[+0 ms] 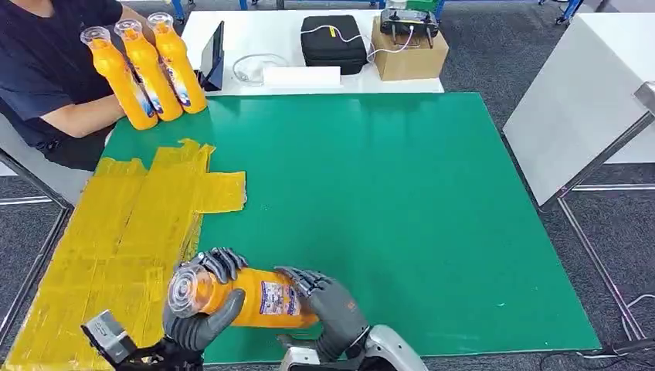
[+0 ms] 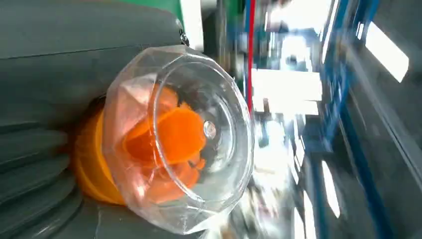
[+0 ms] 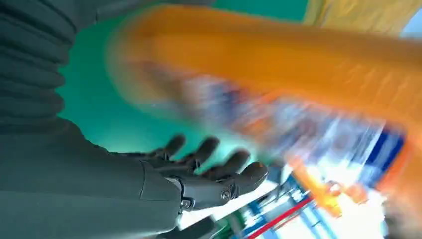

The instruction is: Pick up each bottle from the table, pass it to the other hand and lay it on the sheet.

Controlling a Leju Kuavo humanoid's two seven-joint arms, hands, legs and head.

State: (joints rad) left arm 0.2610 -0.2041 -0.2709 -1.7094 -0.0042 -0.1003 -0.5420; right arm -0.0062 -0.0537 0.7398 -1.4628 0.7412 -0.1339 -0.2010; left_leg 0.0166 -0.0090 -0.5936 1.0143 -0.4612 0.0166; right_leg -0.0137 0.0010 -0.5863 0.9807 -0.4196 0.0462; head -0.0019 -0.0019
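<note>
The left hand [image 1: 197,313] is gripping the orange plastic bottle [image 1: 255,297] at its faceted clear cap, fingers [image 1: 224,263] wrapped round; the right hand [image 1: 332,309] is lying released beside its label, above the glossy green worktop [image 1: 386,193], near the crinkled yellow sheet [image 1: 116,239].

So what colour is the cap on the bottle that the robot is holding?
The cap is clear plastic, with orange showing through it. The left wrist view shows it best.
</note>
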